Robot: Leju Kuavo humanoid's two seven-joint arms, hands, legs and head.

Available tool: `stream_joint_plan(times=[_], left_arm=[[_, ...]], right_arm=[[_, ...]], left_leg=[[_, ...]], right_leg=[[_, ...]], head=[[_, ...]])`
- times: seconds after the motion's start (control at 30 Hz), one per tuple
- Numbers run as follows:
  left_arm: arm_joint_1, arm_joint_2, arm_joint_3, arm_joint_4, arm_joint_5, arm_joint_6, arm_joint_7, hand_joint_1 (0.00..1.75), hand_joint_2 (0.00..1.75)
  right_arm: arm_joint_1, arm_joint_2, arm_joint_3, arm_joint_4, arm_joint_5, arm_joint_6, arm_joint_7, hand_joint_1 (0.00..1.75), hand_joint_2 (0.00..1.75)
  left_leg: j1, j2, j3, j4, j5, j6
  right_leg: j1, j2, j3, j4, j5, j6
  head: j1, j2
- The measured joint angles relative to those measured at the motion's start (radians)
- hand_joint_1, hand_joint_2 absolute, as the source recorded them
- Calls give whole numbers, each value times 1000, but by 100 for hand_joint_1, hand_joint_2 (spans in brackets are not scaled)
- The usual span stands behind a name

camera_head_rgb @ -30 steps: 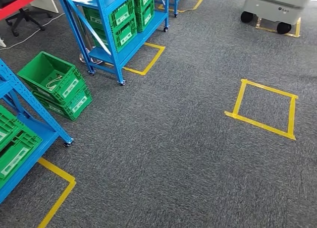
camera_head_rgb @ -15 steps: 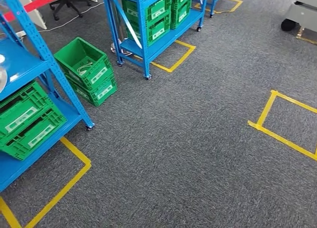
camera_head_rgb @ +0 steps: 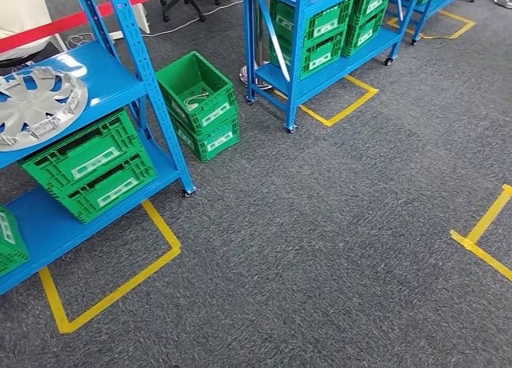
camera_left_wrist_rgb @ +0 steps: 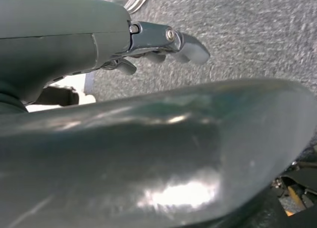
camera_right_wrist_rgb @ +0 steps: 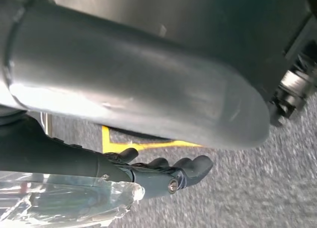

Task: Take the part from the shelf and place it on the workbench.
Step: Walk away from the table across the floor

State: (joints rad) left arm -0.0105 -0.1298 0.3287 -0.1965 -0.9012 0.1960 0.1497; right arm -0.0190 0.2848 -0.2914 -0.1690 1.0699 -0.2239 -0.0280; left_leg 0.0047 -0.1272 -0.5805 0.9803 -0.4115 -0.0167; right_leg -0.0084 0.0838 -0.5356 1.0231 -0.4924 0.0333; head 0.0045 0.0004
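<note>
A silver wheel cover (camera_head_rgb: 38,104) lies flat on the upper level of the blue shelf (camera_head_rgb: 114,76) at the left of the head view. My left hand (camera_left_wrist_rgb: 164,39) hangs over grey carpet in the left wrist view, fingers stretched out and holding nothing. In the right wrist view my right hand (camera_right_wrist_rgb: 168,173) also hangs over the carpet with its fingers loosely extended and nothing in them. Both hands are far from the shelf.
Green crates (camera_head_rgb: 90,164) sit on the shelf's lower level, and two stacked green crates (camera_head_rgb: 202,104) stand on the floor beside it. A second blue shelf (camera_head_rgb: 320,32) with crates stands behind. Yellow floor tape (camera_head_rgb: 109,292) marks the near shelf's bay, with more tape (camera_head_rgb: 483,232) at right.
The camera has swung left, so the whole scene has shifted right. The near shelf with the wheel cover has come into view, and the taped square has slid to the right edge.
</note>
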Motion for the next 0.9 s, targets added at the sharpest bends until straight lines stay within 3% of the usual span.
stream_joint_plan(times=[0.07,0.13,0.2,0.27,0.3,0.37,0.4,0.47,0.5,0.57,0.6,0.63,0.7,0.77,0.8,0.83,0.9], left_arm=[[4,2,1,0,-1,0,-1,0,0],[6,3,2,0,-1,1,-1,0,0],[3,3,2,0,-2,1,-2,0,0],[1,3,2,0,-3,1,-2,0,0],[3,3,2,0,-4,1,-2,0,0],[6,3,2,0,-4,0,-3,0,0],[5,3,2,0,-4,1,-3,0,0],[1,3,2,0,-4,1,-5,0,0],[-1,3,2,0,-4,1,-6,0,0],[3,4,3,0,-4,0,-7,0,0],[5,4,4,0,-4,0,-7,0,0],[7,5,5,0,-4,0,-7,0,0],[6,3,6,0,-4,0,-7,0,0],[4,2,7,0,-4,0,-7,0,0],[4,2,8,0,-4,0,-7,0,0],[5,2,8,0,-4,0,-8,0,0],[6,2,8,0,-4,-1,-11,0,0]], right_arm=[[-1,0,0,0,2,-2,0,0,0],[0,0,1,0,2,-5,0,0,0],[2,0,1,0,3,-6,-1,0,0],[4,0,1,0,3,-8,-1,0,0],[4,0,2,0,3,-8,-1,0,0],[2,0,2,0,3,-8,-1,0,0],[2,0,2,0,3,-8,-1,0,0],[1,0,2,0,2,-8,-1,0,0],[1,0,2,0,2,-8,-1,0,0],[-2,0,2,0,2,-8,-1,0,0],[-2,0,2,0,2,-8,-1,0,0],[-3,0,3,0,2,-8,-1,0,0],[-1,0,4,0,2,-8,-1,0,0],[1,0,5,0,2,-8,0,0,0],[2,-1,5,0,2,-8,0,0,0],[2,-1,5,0,2,-8,0,0,0],[3,0,5,0,2,-8,0,0,0]], left_leg=[[4,-10,-7,-1,5,-11],[1,41,-30,44,-27,-19],[-3,103,-88,165,-97,-24],[-2,115,-137,275,-139,-24],[-2,116,-137,284,-133,-23],[-5,131,-80,191,-76,-17],[-10,157,-38,117,-48,-12],[-18,196,13,20,-23,-3],[-21,202,19,3,-23,1],[-20,177,17,-2,-21,9],[-16,165,18,-4,-19,14],[-13,154,19,-6,-16,19],[-7,129,18,-7,-13,26],[-6,101,16,-7,-11,29],[-5,86,16,-7,-11,28],[-5,72,17,-6,-11,28],[-3,41,18,-5,-10,23]], right_leg=[[3,-24,2,-1,6,-15],[2,-51,1,-5,12,-28],[5,-81,-2,-6,13,-35],[8,-114,-5,-6,12,-38],[9,-129,-6,-6,12,-38],[11,-156,-3,-6,10,-37],[13,-168,-1,-5,8,-35],[19,-188,1,-4,3,-27],[22,-199,2,-4,1,-23],[22,-217,7,-7,-2,-15],[21,-206,7,-2,-9,-9],[19,-181,-1,18,-24,-3],[14,-115,-49,126,-81,8],[12,-90,-115,258,-133,13],[12,-88,-133,288,-134,13],[11,-86,-131,274,-114,13],[5,-65,-76,149,-38,13]], head=[[-1,0],[-8,0],[-15,0],[-16,0],[-16,0],[-16,0],[-17,0],[-16,0],[-15,0],[-15,0],[-14,0],[-11,0],[-5,0],[-1,0],[0,0],[0,0],[0,0]])
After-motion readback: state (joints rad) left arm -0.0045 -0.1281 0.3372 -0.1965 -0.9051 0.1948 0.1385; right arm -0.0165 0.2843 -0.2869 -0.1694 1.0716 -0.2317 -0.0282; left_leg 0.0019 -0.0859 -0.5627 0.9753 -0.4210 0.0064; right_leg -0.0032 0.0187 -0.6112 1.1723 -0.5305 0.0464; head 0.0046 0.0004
